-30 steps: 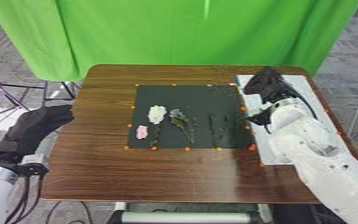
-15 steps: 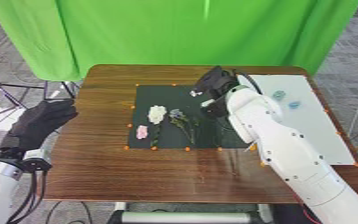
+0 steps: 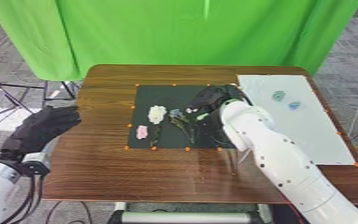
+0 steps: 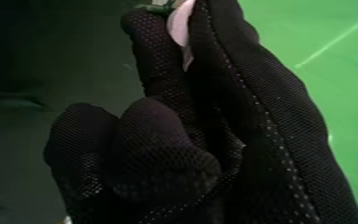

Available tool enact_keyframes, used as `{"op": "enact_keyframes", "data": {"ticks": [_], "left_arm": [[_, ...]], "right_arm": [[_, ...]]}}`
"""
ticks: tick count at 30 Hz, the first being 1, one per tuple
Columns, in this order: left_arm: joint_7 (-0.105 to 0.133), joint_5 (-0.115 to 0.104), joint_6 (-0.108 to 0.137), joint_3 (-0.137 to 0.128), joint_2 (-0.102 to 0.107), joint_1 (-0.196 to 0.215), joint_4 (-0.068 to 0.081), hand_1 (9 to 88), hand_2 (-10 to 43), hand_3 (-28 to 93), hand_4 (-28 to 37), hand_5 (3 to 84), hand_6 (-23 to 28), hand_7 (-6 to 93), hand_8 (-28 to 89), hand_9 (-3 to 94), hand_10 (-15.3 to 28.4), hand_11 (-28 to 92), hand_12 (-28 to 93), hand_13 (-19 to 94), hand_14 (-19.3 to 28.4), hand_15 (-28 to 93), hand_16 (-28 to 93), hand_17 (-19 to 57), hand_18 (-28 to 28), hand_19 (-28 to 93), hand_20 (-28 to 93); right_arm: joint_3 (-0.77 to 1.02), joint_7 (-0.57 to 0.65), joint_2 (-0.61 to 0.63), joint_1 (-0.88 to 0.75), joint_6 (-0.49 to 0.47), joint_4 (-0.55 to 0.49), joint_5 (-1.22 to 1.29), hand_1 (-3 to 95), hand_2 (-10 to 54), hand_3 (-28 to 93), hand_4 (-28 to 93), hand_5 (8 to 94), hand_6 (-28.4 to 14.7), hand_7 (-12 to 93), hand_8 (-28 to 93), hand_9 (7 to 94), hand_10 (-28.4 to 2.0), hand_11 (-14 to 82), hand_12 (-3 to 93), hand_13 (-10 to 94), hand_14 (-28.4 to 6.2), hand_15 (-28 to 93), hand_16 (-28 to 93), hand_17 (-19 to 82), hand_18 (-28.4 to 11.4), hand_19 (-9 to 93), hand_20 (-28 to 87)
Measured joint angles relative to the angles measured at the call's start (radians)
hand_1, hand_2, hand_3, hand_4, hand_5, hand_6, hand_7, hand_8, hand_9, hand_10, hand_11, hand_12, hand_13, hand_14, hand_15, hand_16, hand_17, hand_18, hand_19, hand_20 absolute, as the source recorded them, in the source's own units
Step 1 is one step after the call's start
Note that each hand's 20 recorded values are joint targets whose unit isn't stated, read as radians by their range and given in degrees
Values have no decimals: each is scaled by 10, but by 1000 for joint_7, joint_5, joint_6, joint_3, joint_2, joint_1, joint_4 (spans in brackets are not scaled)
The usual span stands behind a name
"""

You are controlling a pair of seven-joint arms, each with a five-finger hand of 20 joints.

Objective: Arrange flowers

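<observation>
Caution: on the dark mat [image 3: 167,93], the pink flower [image 3: 143,132] at eight o'clock and the white flower [image 3: 157,115] at nine lie apart from the right hand [image 3: 213,98]; the blue flower [image 3: 176,114], just inward of nine, could be dragged if that hand sweeps low. At one o'clock, its nearly closed fingers pinch a pale bloom [image 4: 179,26], which could slip if only petals are gripped. Surroundings: left hand [image 3: 39,128], table's nine o'clock edge, fingers extended, holding nothing; right arm [image 3: 278,150], obstructing the mat's four o'clock corner; white board [image 3: 316,131], three o'clock.
</observation>
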Motion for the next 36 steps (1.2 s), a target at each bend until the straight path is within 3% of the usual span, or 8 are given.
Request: {"op": "enact_keyframes", "data": {"ticks": [3, 10, 13, 17, 22, 31, 36], "left_arm": [[-13, 1, -22, 1, 0, -6, 1, 251, -12, 597, -200, 463, 55, 85, -44, 416, 141, 156, 132, 310, 195, 161, 44, 8, 152, 91, 180], [-5, 2, -21, 3, 0, -8, 1, 250, -12, 597, -198, 459, 54, 85, -42, 413, 142, 155, 134, 307, 196, 160, 44, 6, 154, 93, 179], [-5, 2, -21, 3, 0, -8, 1, 250, -12, 597, -197, 459, 52, 85, -42, 413, 141, 155, 134, 308, 198, 161, 44, 4, 159, 97, 178], [-5, 2, -22, 2, 0, -7, 1, 251, -14, 598, -197, 459, 51, 86, -42, 412, 142, 155, 135, 307, 199, 160, 44, 3, 161, 100, 176], [-3, 2, -22, 2, 0, -8, 2, 252, -12, 595, -196, 459, 47, 87, -43, 411, 142, 154, 135, 306, 199, 161, 44, 2, 163, 102, 174], [1, 3, -21, 3, 0, -8, 2, 253, -13, 597, -194, 460, 41, 91, -44, 411, 141, 155, 135, 306, 198, 161, 44, 2, 160, 99, 173], [3, 3, -21, 2, 0, -8, 2, 254, -12, 595, -195, 460, 40, 94, -45, 411, 141, 155, 135, 307, 198, 161, 45, 2, 159, 98, 173]], "right_arm": [[-4, 3, -3, -5, 1, 3, 0, 654, -95, 477, -143, 821, 12, 117, 89, 857, -129, 36, 232, 937, 5, 650, 221, 709, -103, 932, 551], [-3, 4, -5, -15, -4, 3, 4, 580, -95, 481, -133, 769, 23, 93, 41, 817, -156, 109, 143, 937, -2, 626, 232, 710, -93, 932, 516], [3, 4, -5, -17, -20, 3, 16, 546, -95, 479, -122, 739, 24, 99, 18, 807, -161, 108, 139, 937, -5, 621, 235, 709, -93, 932, 513], [13, 4, -4, -23, -46, -4, 23, 458, -95, 572, -145, 695, 31, 103, -68, 788, -173, 104, 135, 937, -5, 616, 237, 706, -94, 932, 513], [21, 6, 2, -26, -71, -17, 24, 407, -95, 560, -141, 659, 29, 104, -103, 755, -184, 95, 128, 937, -9, 606, 240, 699, -95, 932, 512], [57, 12, 28, -26, -240, -74, -29, 356, -95, 520, -120, 608, 26, 84, -97, 709, -208, 88, 114, 937, -15, 574, 252, 690, -95, 932, 484], [94, 8, 50, -35, -251, -138, -55, 356, -95, 513, -120, 607, 23, 81, -95, 718, -207, 90, 113, 937, -14, 573, 253, 690, -95, 932, 479]]}}
